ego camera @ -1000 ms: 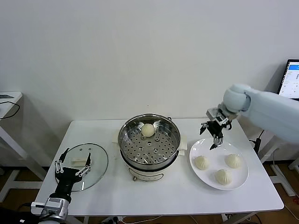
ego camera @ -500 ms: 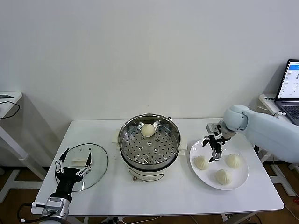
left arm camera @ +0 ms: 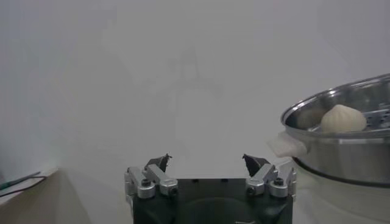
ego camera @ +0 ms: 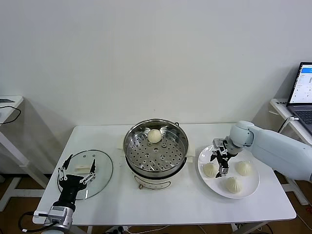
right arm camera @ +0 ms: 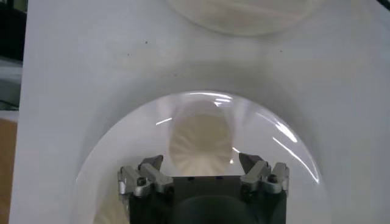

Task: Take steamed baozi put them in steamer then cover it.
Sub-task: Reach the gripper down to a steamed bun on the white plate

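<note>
The steel steamer (ego camera: 156,148) stands mid-table with one baozi (ego camera: 154,136) on its perforated tray. Three more baozi lie on the white plate (ego camera: 249,188) to its right: one on the plate's left side (ego camera: 210,170), one at the right (ego camera: 243,167), one at the front (ego camera: 232,184). My right gripper (ego camera: 220,165) hangs open just over the left one, which shows between its spread jaws as a pleated bun (right arm camera: 201,143). My left gripper (ego camera: 75,171) is parked open at the front left, above the glass cover (ego camera: 101,168). It also sees the steamer (left arm camera: 347,146).
A laptop (ego camera: 304,95) sits on a side table at the far right. Another small table (ego camera: 7,105) stands at the far left. Bare white tabletop (ego camera: 161,204) lies in front of the steamer.
My right gripper has come down from above the plate's back rim and toward me, ending low over the left baozi on the plate. The left arm has stayed still.
</note>
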`<state>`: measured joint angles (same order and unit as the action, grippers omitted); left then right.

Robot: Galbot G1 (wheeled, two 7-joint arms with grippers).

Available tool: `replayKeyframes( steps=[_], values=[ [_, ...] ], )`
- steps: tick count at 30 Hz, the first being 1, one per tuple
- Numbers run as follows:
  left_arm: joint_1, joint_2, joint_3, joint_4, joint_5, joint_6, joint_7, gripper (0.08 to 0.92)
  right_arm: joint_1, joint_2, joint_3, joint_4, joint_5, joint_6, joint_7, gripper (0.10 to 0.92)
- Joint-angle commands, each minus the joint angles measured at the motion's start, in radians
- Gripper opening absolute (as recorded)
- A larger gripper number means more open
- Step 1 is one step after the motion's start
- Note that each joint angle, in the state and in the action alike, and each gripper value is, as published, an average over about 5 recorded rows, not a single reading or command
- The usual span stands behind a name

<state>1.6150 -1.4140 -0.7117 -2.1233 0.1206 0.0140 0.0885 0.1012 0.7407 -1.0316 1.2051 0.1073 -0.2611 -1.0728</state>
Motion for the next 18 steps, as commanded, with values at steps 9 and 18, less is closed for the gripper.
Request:
replayKeyframes(
  steps=[9,18],
  values=[
    [-0.002,0.000,0.001,0.007,0.002,-0.003,0.001,0.823,-0.040,0.016,0.029,-0.008,-0.031,-0.008,0.014,0.797],
    [-0.001,-0.002,0.000,0.003,0.001,-0.004,0.001,0.823,-0.039,0.017,0.037,-0.010,-0.046,-0.003,0.009,0.665]
  ],
)
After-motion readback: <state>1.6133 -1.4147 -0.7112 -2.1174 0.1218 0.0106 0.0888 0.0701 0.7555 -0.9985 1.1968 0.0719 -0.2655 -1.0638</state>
